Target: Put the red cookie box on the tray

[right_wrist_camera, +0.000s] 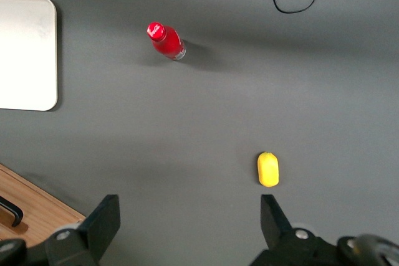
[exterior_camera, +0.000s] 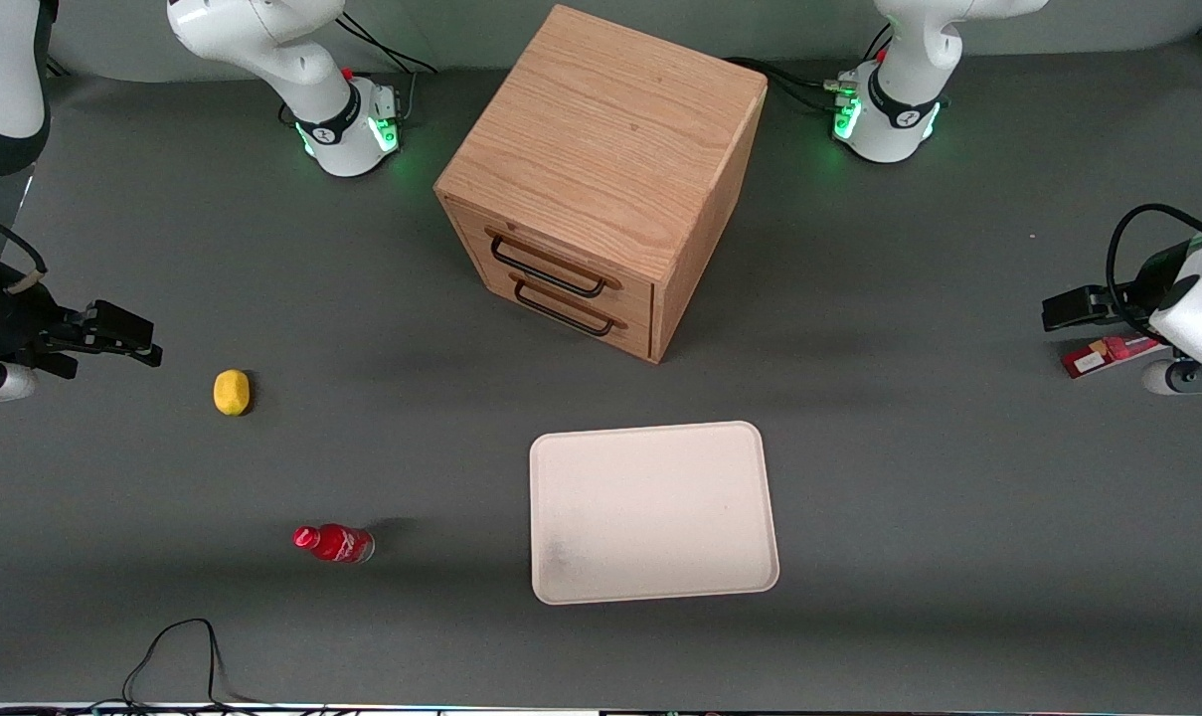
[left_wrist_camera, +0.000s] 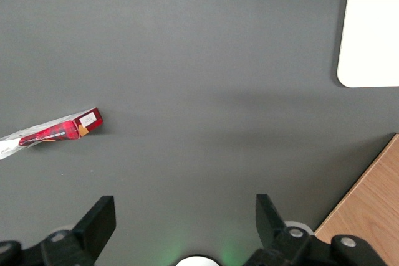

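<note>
The red cookie box [exterior_camera: 1108,355] lies flat on the grey table toward the working arm's end, partly covered by the arm's wrist in the front view. In the left wrist view the red cookie box [left_wrist_camera: 62,130] shows slim and dark red with a white label end. My left gripper [exterior_camera: 1055,310] hovers above the table beside the box, open and empty; its fingers stand wide apart in the left wrist view [left_wrist_camera: 185,216], with only bare table between them. The cream-white tray [exterior_camera: 650,512] lies near the table's middle, nearer the front camera than the cabinet, with nothing on it. The tray's corner [left_wrist_camera: 371,29] shows in the left wrist view.
A wooden two-drawer cabinet [exterior_camera: 601,169] stands mid-table, both drawers shut. A yellow lemon [exterior_camera: 231,391] and a small red bottle [exterior_camera: 334,543] lie toward the parked arm's end. A black cable [exterior_camera: 178,651] loops at the table's near edge.
</note>
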You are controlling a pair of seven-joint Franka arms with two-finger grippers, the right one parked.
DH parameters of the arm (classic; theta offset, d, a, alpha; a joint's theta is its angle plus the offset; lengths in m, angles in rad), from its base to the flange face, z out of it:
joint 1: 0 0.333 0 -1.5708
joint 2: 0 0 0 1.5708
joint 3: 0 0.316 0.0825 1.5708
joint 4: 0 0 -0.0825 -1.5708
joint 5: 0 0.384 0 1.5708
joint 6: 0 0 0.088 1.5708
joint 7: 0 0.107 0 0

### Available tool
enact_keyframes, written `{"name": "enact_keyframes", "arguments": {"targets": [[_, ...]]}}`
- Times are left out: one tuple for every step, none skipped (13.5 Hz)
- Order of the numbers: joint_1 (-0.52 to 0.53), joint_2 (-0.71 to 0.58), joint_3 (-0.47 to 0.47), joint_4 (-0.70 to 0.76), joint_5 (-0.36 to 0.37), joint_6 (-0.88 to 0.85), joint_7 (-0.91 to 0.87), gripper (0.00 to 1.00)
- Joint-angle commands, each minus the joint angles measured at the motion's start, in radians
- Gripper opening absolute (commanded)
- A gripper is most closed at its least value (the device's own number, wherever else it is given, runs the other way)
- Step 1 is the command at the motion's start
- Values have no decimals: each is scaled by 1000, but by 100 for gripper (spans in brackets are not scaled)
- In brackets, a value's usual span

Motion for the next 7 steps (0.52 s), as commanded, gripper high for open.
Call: {"name": "enact_keyframes", "arguments": {"targets": [[-1, -12, -3, 5, 4, -2, -12, 100], [1, -12, -5, 5, 4, -2, -15, 100], [1, -12, -3, 5, 2, -2, -16, 100], [-1, -9, -3, 5, 2, -2, -18, 100], [-1, -8, -5, 5, 1, -2, -19, 100], [2, -8, -5, 6, -8, -2, -21, 100], [1, -8, -5, 5, 5, -2, -24, 100]]}}
